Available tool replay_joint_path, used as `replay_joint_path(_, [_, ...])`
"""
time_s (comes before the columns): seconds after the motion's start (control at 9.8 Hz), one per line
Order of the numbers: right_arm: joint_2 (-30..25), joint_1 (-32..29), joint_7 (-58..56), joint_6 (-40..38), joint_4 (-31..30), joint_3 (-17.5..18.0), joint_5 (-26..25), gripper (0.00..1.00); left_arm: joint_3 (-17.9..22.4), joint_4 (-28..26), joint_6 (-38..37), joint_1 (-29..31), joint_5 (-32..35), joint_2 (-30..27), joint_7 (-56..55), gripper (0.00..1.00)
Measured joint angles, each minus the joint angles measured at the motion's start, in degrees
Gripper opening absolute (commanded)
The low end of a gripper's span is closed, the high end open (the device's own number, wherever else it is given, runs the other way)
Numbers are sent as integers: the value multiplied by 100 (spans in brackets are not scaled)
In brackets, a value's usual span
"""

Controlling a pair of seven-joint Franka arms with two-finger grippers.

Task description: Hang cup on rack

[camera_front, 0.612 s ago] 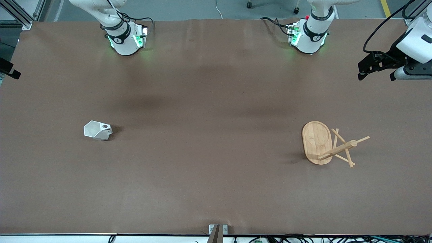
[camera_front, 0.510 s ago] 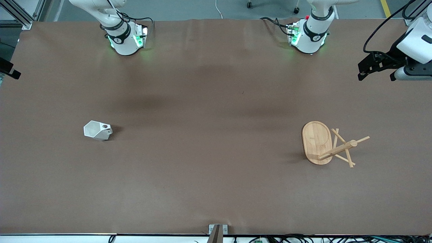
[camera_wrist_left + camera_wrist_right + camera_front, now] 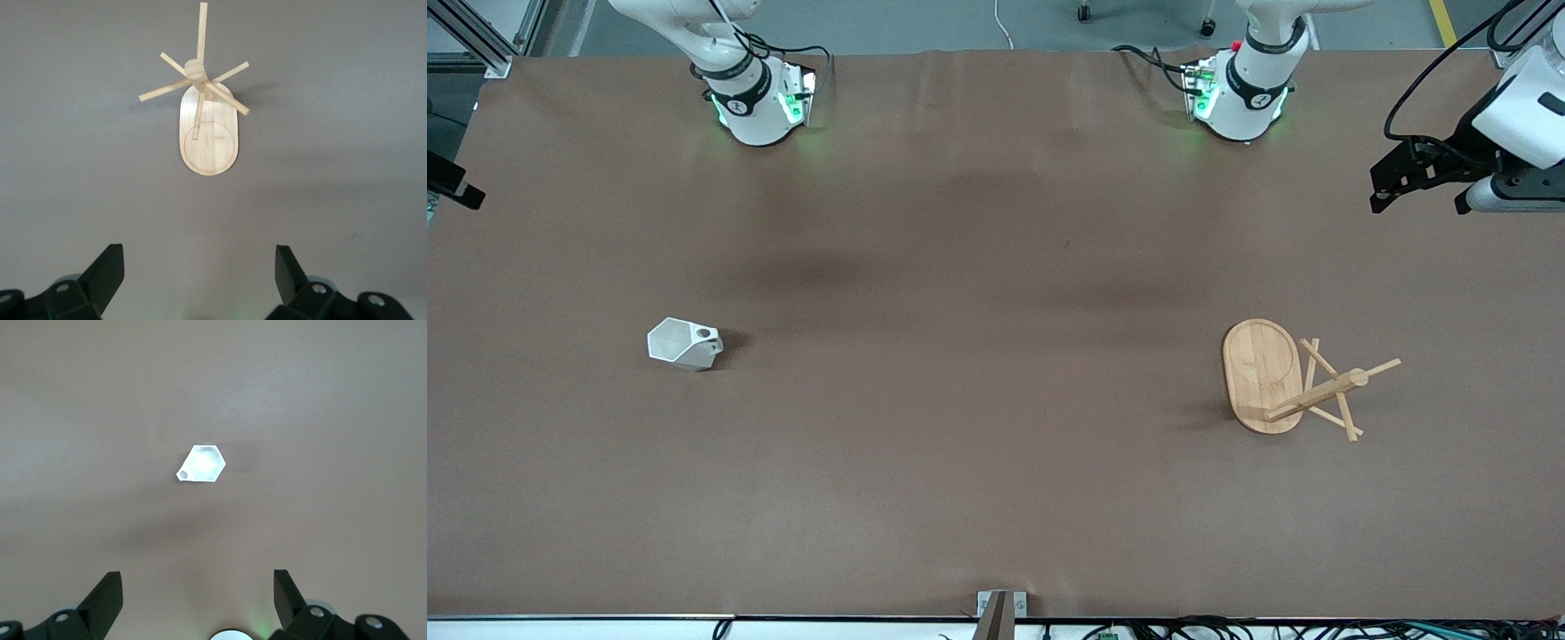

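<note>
The cup (image 3: 684,343) is seen in the left half of the front frame, a little below mid-height, standing on the brown counter (image 3: 978,462) toward the right arm's end. Its hexagonal rim faces up, and the handle with its round hole points toward the middle of the counter. In the right wrist frame the cup (image 3: 202,465) appears just above centre, alone on the bare surface.

The rack (image 3: 1294,380) is found in the right half of the front frame, toward the left arm's end, well apart from the cup. Its oval base rests flat on the counter, and its post with crossing pegs is seen slanting toward the right edge of that frame. In the left wrist frame the rack (image 3: 206,117) sits in the upper middle, with the pegs fanned out around the post top.

The left claw (image 3: 1418,184) is held at the right edge of the front frame, over the counter's edge at the left arm's end, nearer the bases than the rack; in its wrist frame the left claw (image 3: 199,277) is spread wide and empty. The right claw (image 3: 197,597) is likewise spread wide with nothing between its fingers, above the cup; in the front frame only a dark part at the left edge is visible.
</note>
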Motion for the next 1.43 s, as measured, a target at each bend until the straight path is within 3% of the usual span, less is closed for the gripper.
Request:
replay_joint_path(0.2, [370,192,0,407,-258,12,0,100,-1,3,0,0,0,4,1,100])
replay_joint_path(0.61, [992,67,-941,2880,-1963,-32,-3,100,-2,8,0,-1,0,12,2,100])
replay_joint_path(1.12, [1868,-118,-1930,5899,-3583,-55,-3,99,-7,14,-2,-7,0,15,3,100])
replay_joint_path(1.33, [1993,-118,-2055,6181,-3787,-52,-3,85,-7,14,-2,-7,0,15,3,100])
replay_joint_path(1.43, [2055,-118,-2070,6196,-3800,-51,-3,70,-7,14,-2,-7,0,15,3,100])
